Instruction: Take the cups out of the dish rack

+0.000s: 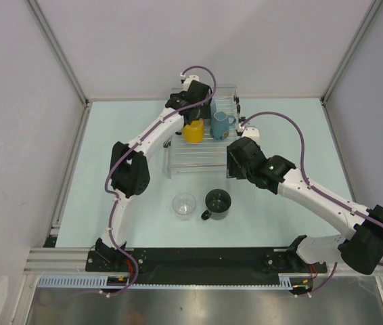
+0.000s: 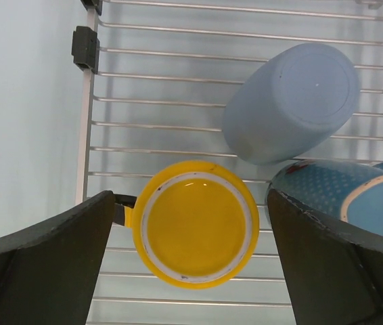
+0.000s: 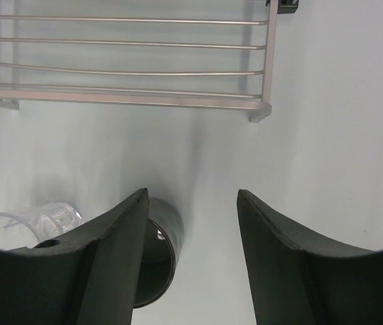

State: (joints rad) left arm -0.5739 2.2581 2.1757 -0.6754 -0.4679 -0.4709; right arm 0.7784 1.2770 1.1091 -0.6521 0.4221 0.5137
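The dish rack point(image 1: 201, 145) stands at the back middle of the table and holds three cups. My left gripper point(image 1: 199, 108) hangs open above it. In the left wrist view the yellow mug point(image 2: 197, 223) lies between the open fingertips point(image 2: 76, 230), untouched, its round face with a white ring turned up. The pale blue handleless cup point(image 2: 289, 101) lies tilted behind it, and the blue handled mug point(image 2: 344, 189) is at the right. The clear glass tumbler point(image 1: 184, 205) and dark grey mug point(image 1: 217, 203) stand on the table. My right gripper point(image 3: 193, 196) hovers open and empty beside the dark grey mug point(image 3: 159, 250).
The rack's front rail and corner point(image 3: 256, 107) lie just beyond the right gripper. The tumbler point(image 3: 39, 220) stands left of the dark mug. White walls close in the table on three sides, and a black rail runs along the near edge point(image 1: 205, 256).
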